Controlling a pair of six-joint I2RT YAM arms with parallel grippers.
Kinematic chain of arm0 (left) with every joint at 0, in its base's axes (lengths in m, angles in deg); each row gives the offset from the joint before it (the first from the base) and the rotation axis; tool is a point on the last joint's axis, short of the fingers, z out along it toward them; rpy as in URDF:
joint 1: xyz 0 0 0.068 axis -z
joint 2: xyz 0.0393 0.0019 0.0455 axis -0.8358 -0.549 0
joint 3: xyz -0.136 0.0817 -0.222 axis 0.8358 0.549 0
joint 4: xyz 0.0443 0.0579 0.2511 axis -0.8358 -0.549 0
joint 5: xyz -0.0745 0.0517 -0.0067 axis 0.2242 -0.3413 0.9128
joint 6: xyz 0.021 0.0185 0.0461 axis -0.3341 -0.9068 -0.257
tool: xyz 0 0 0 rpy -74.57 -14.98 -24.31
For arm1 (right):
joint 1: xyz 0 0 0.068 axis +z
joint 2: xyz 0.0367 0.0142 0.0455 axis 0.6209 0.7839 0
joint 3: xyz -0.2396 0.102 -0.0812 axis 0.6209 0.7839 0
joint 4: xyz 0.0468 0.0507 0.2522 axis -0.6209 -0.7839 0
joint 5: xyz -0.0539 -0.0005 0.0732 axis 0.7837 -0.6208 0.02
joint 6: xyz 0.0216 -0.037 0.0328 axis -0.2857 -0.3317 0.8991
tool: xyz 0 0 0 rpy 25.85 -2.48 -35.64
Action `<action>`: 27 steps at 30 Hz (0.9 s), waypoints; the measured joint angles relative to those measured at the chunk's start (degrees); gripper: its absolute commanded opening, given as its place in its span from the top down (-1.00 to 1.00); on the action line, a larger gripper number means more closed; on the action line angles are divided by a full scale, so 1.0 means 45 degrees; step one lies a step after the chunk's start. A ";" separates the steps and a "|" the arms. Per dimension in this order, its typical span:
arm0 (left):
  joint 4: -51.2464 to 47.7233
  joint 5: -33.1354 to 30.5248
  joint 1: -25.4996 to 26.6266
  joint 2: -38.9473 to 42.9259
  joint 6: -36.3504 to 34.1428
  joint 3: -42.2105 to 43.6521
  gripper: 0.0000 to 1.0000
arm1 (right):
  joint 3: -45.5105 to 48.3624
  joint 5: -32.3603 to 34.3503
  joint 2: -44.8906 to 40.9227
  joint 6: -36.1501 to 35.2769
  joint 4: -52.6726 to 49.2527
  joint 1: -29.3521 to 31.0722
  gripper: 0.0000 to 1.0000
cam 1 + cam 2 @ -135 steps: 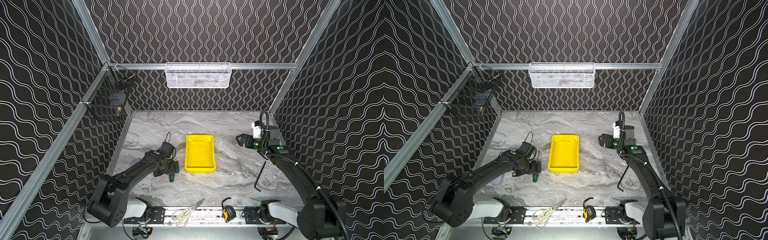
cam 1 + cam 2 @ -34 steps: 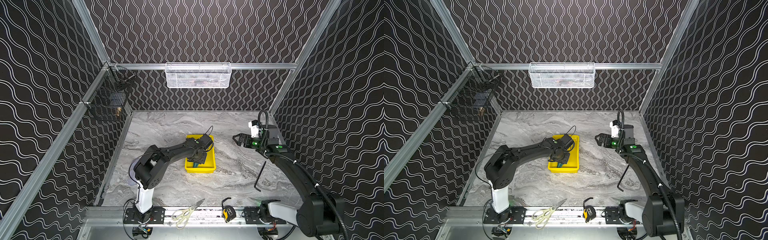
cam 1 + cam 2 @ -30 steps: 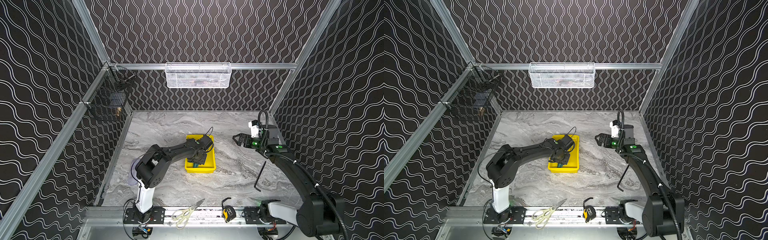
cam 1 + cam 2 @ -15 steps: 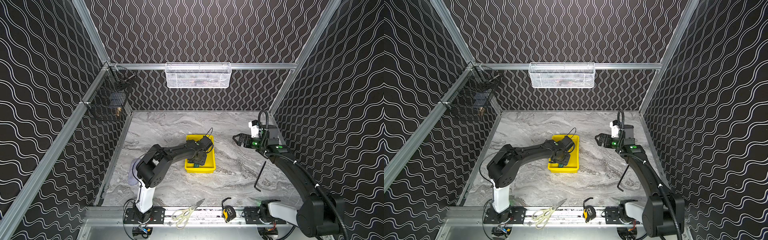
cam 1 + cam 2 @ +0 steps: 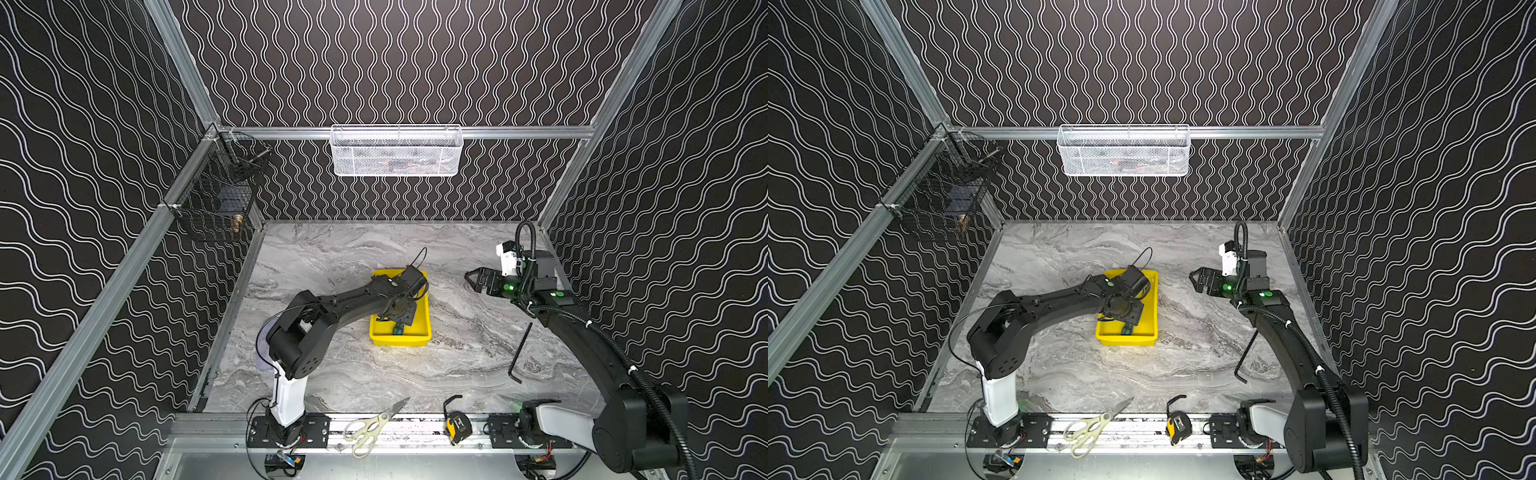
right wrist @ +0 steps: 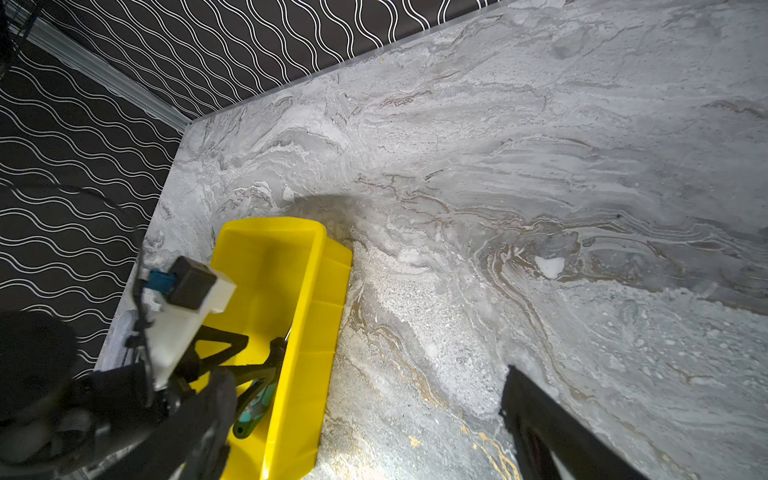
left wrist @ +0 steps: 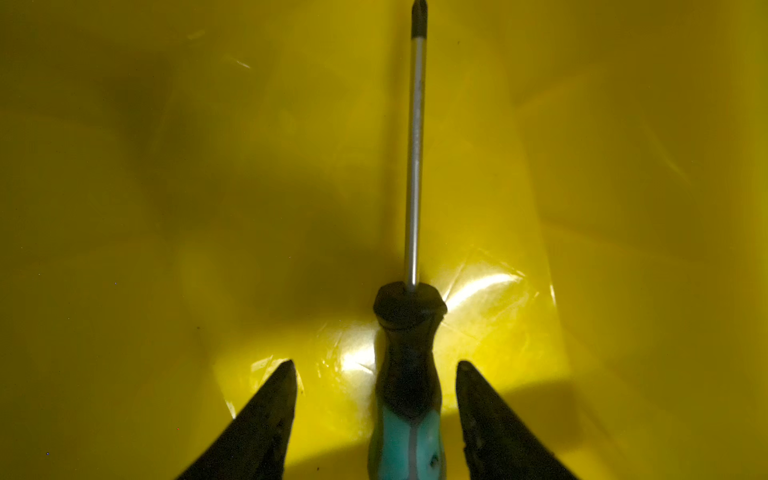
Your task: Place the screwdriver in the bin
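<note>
Slim steel-shafted screwdriver (image 7: 409, 374) lies in the glossy yellow bin (image 7: 166, 208).

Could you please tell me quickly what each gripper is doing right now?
Left gripper: open, straddling the screwdriver lying in the bin.
Right gripper: open, holding nothing.

left tool (image 7: 375, 363): jaws apart | right tool (image 5: 473, 281): jaws apart, hovering

A robot test cell with aluminium frame (image 5: 519, 132), wave-patterned walls (image 5: 415, 62), marble-look tabletop (image 5: 340, 257)
</note>
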 measured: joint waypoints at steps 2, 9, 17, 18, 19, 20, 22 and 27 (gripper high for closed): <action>-0.0121 -0.0073 0.0000 0.0287 -0.0015 -0.0151 -0.60 | -0.0010 0.0039 -0.0024 0.0000 -0.0019 0.0000 -0.99; -0.0427 -0.0782 -0.0005 0.2118 -0.0641 -0.0413 -0.89 | -0.0301 0.0418 -0.0612 -0.0068 -0.0136 0.0000 -0.98; -0.0296 -0.2084 -0.0903 0.5008 -0.1807 0.0034 -0.97 | -0.1836 0.1326 -0.1234 -0.0102 0.0015 -0.0010 -0.99; -0.0228 -0.2108 -0.1214 0.5411 -0.2001 0.0253 -0.97 | -0.2025 0.1506 -0.1316 -0.0102 0.0049 -0.0019 -0.99; -0.0160 -0.2108 -0.1603 0.5897 -0.2074 0.0515 -0.97 | -0.2210 0.1651 -0.1399 -0.0097 0.0049 -0.0049 -0.99; -0.0049 -0.2069 -0.1909 0.6280 -0.2254 0.0743 -0.98 | -0.2346 0.1783 -0.1452 -0.0092 0.0044 -0.0092 -0.99; 0.0194 -0.1938 -0.2608 0.7227 -0.2589 0.1345 -0.97 | -0.2599 0.2152 -0.1564 -0.0087 0.0034 -0.0194 -0.99; 0.1044 -0.2317 -0.3191 0.9146 -0.3347 0.2637 -0.97 | -0.2710 0.2671 -0.2084 -0.0078 0.0039 -0.0340 -0.99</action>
